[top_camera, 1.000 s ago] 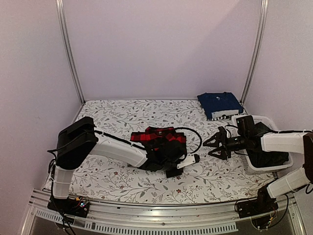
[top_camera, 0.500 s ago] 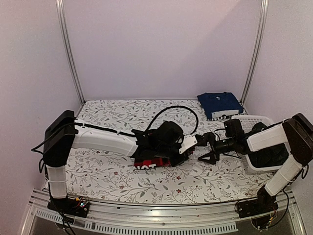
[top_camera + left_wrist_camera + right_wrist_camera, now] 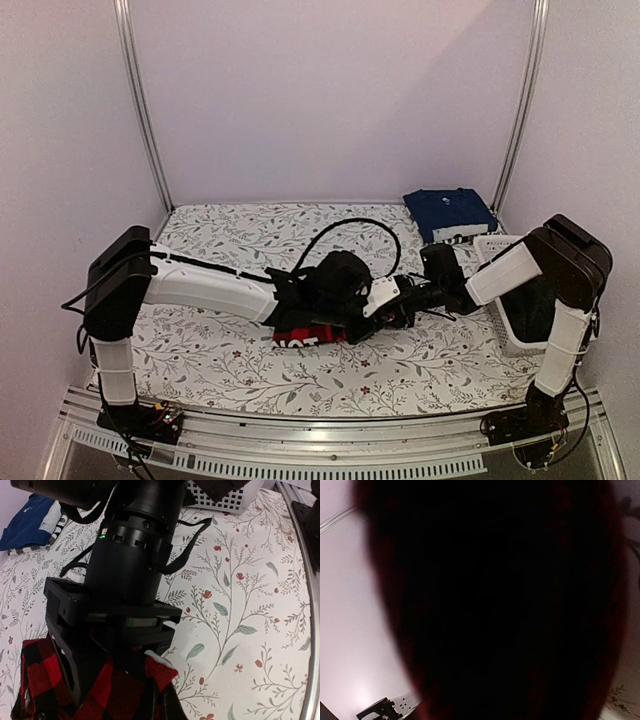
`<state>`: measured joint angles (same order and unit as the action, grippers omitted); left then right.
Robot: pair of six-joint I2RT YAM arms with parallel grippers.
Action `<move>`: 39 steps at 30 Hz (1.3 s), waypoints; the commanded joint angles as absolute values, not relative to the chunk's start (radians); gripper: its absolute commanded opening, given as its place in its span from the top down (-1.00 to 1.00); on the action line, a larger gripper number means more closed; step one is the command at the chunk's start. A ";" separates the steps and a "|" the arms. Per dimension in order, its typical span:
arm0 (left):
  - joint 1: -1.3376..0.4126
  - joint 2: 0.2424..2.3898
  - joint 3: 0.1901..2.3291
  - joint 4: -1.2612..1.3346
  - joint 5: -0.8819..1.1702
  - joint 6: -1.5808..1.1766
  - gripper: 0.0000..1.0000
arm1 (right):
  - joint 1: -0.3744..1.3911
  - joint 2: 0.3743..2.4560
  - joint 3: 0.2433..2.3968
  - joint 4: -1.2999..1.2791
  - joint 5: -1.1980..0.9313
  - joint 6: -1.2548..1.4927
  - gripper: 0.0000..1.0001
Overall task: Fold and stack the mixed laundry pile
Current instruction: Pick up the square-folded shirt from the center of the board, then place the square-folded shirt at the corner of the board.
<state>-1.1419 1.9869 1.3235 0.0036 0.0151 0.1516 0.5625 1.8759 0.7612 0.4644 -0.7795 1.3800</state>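
My left gripper (image 3: 392,308) is clamped on the red-and-black flannel shirt (image 3: 305,336), bunched on the cloth left of the white basket (image 3: 497,243). The right gripper (image 3: 418,296) sits against it, nearer the basket; its jaws are about half open, though I cannot tell whether they are moving. I'd pinch a separate hem edge there, then spread the shirt flat.

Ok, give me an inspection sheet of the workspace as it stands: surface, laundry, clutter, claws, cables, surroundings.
Surface: floral table cloth, lying flat.
Job's things: flannel shirt bunched under the left wrist; navy folded garment at far right corner; dark garment inside the white lattice basket.
Clutter: white lattice basket at right edge; nothing else seen.
Claws: left claw shut on flannel shirt; right claw meets it, about half open, any jaw motion unclear, its camera blacked out.
Cables: black cable loops above left wrist.
Surroundings: plain walls, metal uprights, front rail.
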 commanded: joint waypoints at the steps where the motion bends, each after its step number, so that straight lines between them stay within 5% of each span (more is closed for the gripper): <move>1: -1.130 1.931 1.308 0.050 -0.011 0.142 1.00 | 0.581 1.906 0.804 0.454 -0.715 1.439 0.09; 4: -1.128 1.933 1.306 0.051 -0.031 0.138 1.00 | 0.589 1.893 0.827 0.437 -0.682 1.457 0.22; 7: -1.129 1.927 1.304 0.047 -0.035 0.129 0.93 | 0.589 1.896 0.869 0.367 -0.671 1.429 0.72; 9: -1.126 1.911 1.298 0.035 -0.044 0.116 0.63 | 0.583 1.903 0.906 0.301 -0.674 1.384 0.98; 14: -1.097 1.812 1.235 0.029 -0.113 0.036 -0.48 | 0.576 1.948 1.163 -0.122 -0.639 1.100 0.99; 19: -1.051 1.709 1.161 0.003 -0.156 -0.042 -0.97 | 0.533 2.031 1.430 -0.484 -0.542 0.726 1.00; 29: -1.008 1.626 1.086 -0.100 -0.213 -0.179 -0.99 | 0.429 2.206 1.989 -0.935 -0.183 0.151 1.00; 39: -1.008 1.616 1.069 -0.141 -0.225 -0.221 -0.99 | 0.378 2.290 2.223 -0.951 0.138 -0.019 1.00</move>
<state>-1.0176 1.6455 1.0813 -0.1131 -0.2066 -0.1925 0.3958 2.2837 2.1860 -0.9394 -0.0368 0.0906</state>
